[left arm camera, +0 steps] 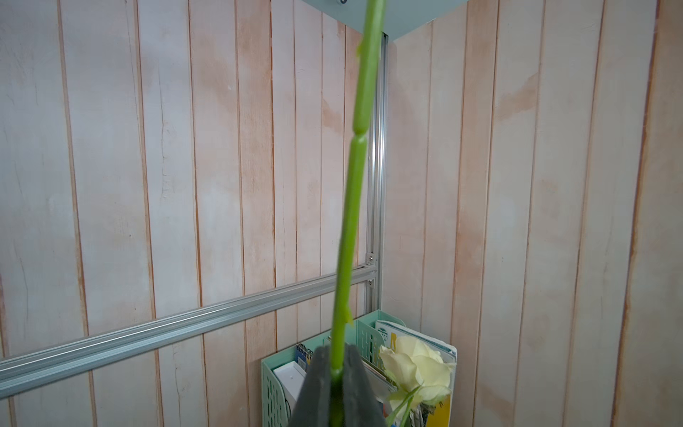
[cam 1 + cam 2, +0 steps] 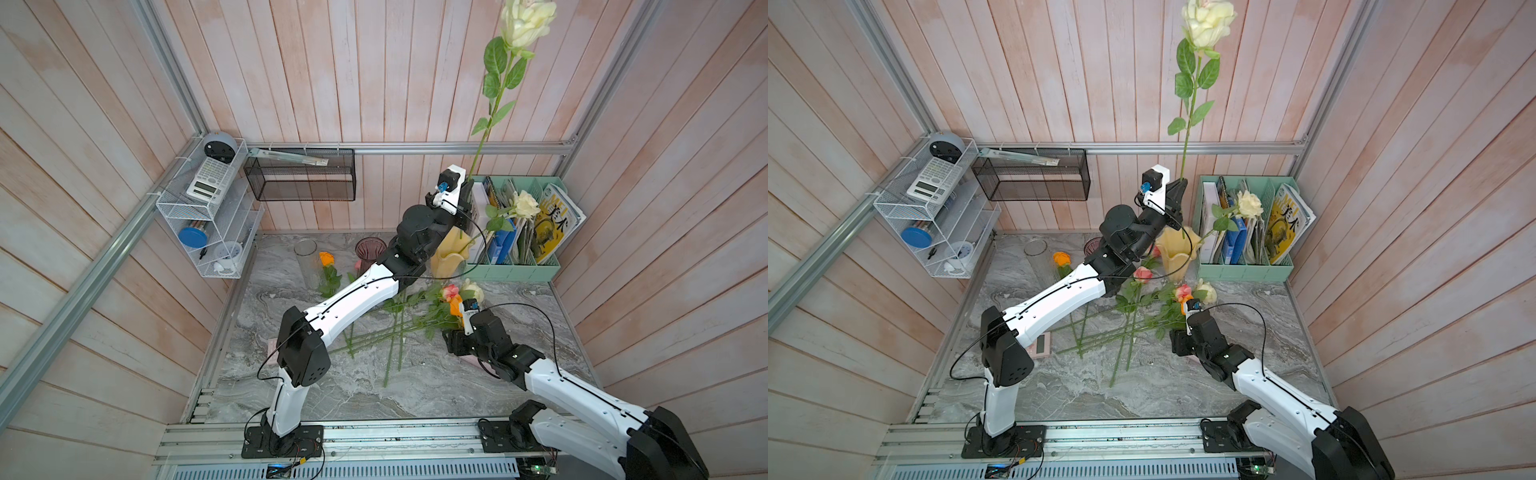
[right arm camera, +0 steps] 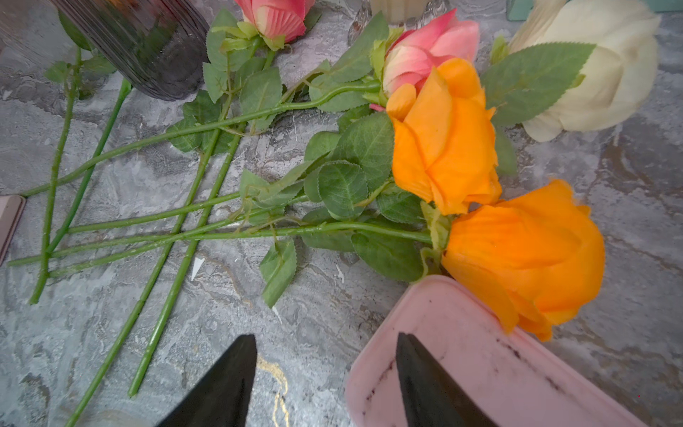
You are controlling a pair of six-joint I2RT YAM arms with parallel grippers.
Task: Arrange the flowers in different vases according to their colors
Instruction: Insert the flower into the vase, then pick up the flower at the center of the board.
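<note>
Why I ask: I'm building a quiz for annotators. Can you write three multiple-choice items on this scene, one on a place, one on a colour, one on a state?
1. What stands right beside the pale yellow vase? A the mint-green file holder; B the white wire shelf; C the black mesh basket.
2. What colour is the rose held by the left gripper? A orange; B cream-white; C pink.
3. How is the right gripper? A shut on a stem; B shut on an orange rose; C open, holding nothing.
1 A: the holder stands next to the vase in both top views. 2 B: its bloom is pale cream. 3 C: its wrist view shows the jaws apart, gripping nothing.
</note>
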